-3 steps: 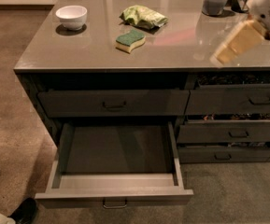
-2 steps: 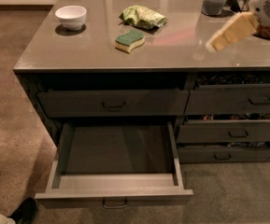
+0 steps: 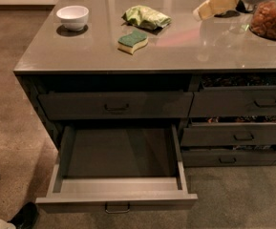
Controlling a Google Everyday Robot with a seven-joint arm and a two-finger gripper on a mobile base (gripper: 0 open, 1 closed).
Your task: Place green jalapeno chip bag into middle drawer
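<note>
Pale and yellowish, the claw point(image 3: 202, 12) hangs well above the counter point(image 3: 175, 51) at its far right, its tip slanting down and left; whether it is open or closed I cannot tell. It holds nothing that can be seen. The arm behind it runs out of view at the top edge.

The bag point(image 3: 146, 17) lies crumpled on the counter, well apart from the claw and to its left. Just in front of the bag lies the sponge point(image 3: 132, 40) (green face up, yellow underneath); whether the two touch is hard to tell. Farther left stands a white bowl point(image 3: 72, 16), upright and apart from both. At the right edge, beside the claw, sits a clear tub point(image 3: 271, 18) of orange-brown snacks.

Below the counter the top drawer point(image 3: 116, 105) is shut. Under it the middle drawer point(image 3: 80, 202) is pulled far out, its grey box bare inside and its bar handle at the centre of the front. To the right is a stack of narrower drawers point(image 3: 240, 103), pushed almost shut, with packets showing in the gaps above them.

Two dark shoes point(image 3: 25, 216) show at the lower left on the floor.
</note>
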